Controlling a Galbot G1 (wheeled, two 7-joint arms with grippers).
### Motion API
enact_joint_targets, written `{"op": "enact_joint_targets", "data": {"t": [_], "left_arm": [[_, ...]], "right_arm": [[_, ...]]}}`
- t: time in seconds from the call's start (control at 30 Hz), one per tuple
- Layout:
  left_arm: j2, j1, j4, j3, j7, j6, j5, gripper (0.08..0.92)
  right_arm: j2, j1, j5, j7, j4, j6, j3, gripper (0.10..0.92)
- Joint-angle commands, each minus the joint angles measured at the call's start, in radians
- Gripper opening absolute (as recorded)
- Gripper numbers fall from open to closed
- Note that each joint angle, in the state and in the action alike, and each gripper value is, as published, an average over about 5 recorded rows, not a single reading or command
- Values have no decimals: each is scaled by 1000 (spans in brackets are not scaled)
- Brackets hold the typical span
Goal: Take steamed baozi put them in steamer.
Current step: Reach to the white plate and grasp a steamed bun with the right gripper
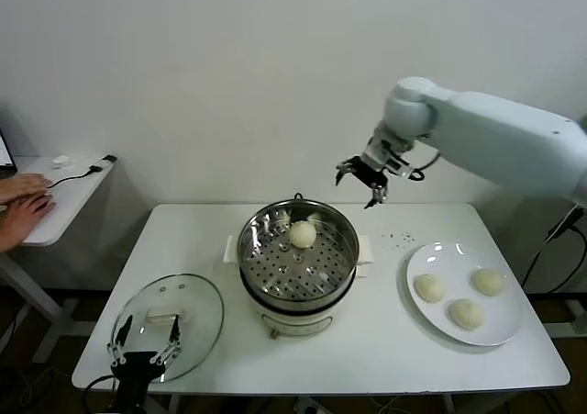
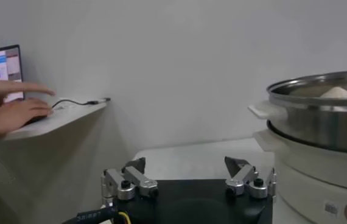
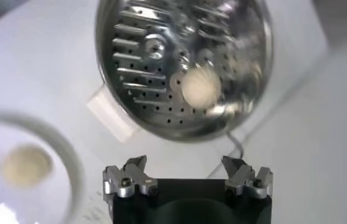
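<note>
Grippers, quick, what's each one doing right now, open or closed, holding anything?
Left gripper: open, empty, low at the table's near edge by the glass lid.
Right gripper: open, empty, raised behind the steamer.

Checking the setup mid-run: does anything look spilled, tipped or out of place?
Nothing stands out. One baozi sits in the upright steamer, three lie on the plate, and the lid lies flat on the table. Right pincer hangs open and empty above; left pincer is open beside the lid.
</note>
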Motion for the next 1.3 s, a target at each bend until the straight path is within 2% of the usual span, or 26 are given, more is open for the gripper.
{"op": "enact_joint_targets", "data": {"t": [0.03, 0.17, 0.4, 0.53, 0.77, 1.3], "left_arm": [[-1, 6, -11, 2, 0, 1, 11, 823], [0, 6, -10, -1, -1, 3, 11, 823], [2, 5, -6, -3, -1, 4, 12, 823], [2, 4, 0, -1, 0, 5, 13, 823], [-2, -4, 7, 9, -3, 8, 19, 823], [2, -3, 19, 3, -2, 2, 22, 823]], "right_arm": [[-285, -101, 252, 69, 74, -341, -55, 823], [-311, -348, 132, -13, 24, -290, 140, 823], [-246, -643, -157, -94, -143, -210, 407, 823], [-193, -722, -232, -101, -188, -196, 474, 823], [-86, -763, -273, -79, -297, -190, 544, 823], [-23, -771, -296, -68, -353, -176, 580, 823]]}}
